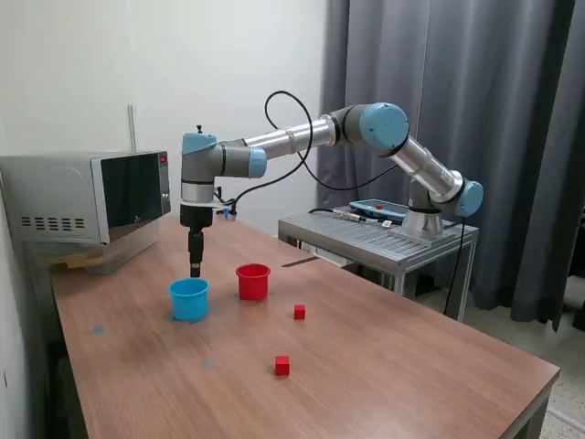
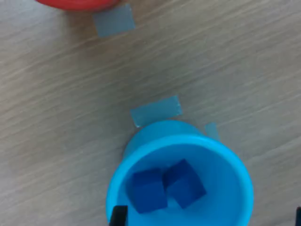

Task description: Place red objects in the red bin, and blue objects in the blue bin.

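A: What is the setting?

B: A wooden desk [image 1: 384, 357] stands before a pale wall and grey curtains, with a microwave [image 1: 87, 197] at its far corner on the exterior view's left and a metal stand [image 1: 375, 240] behind it bearing the arm's base.

A: Where is the arm?

B: It reaches over the desk and points straight down. The tool [image 1: 195, 271] hangs just above the light-blue cup [image 1: 189, 298], over its rim.

A: Is the tool clenched or released?

B: Released, and it carries nothing. In the wrist view two dark fingertips [image 2: 117, 215] show along the bottom edge of the picture, set wide apart, with the light-blue cup between them.

A: And the blue cubes?

B: Both blue cubes [image 2: 165, 188] lie on the bottom of the light-blue cup, side by side and touching, one turned at an angle to the other.

A: The red things?

B: The red cup [image 1: 253, 281] stands just beside the light-blue cup, on the exterior view's right. One red cube [image 1: 299, 312] lies on the desk near the red cup; the other red cube [image 1: 281, 365] lies nearer the camera, well apart from both cups.

A: Anything else on the wood?

B: Small pieces of bluish tape [image 2: 156, 110] lie flat beside the light-blue cup.
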{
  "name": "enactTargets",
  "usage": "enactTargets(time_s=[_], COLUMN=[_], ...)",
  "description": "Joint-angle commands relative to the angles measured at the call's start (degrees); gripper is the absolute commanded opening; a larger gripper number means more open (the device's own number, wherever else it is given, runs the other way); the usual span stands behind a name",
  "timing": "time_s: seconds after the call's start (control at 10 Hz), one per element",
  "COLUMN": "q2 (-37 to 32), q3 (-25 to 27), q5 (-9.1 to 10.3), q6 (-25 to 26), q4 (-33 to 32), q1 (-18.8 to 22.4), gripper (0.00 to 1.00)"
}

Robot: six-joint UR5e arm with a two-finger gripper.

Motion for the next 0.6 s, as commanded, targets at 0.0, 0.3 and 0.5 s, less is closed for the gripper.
enactTargets(time_s=[0.0,0.3,0.5], q2=[-2.8,-7.0,-7.6], q3=[2.7,6.2,6.4], q5=[0.19,0.46,0.54], q6=[-0.1,-0.5,0.0], q4=[0.2,0.3,0.5], q1=[0.9,5.2,8.8], gripper=[1.00,1.00,1.00])
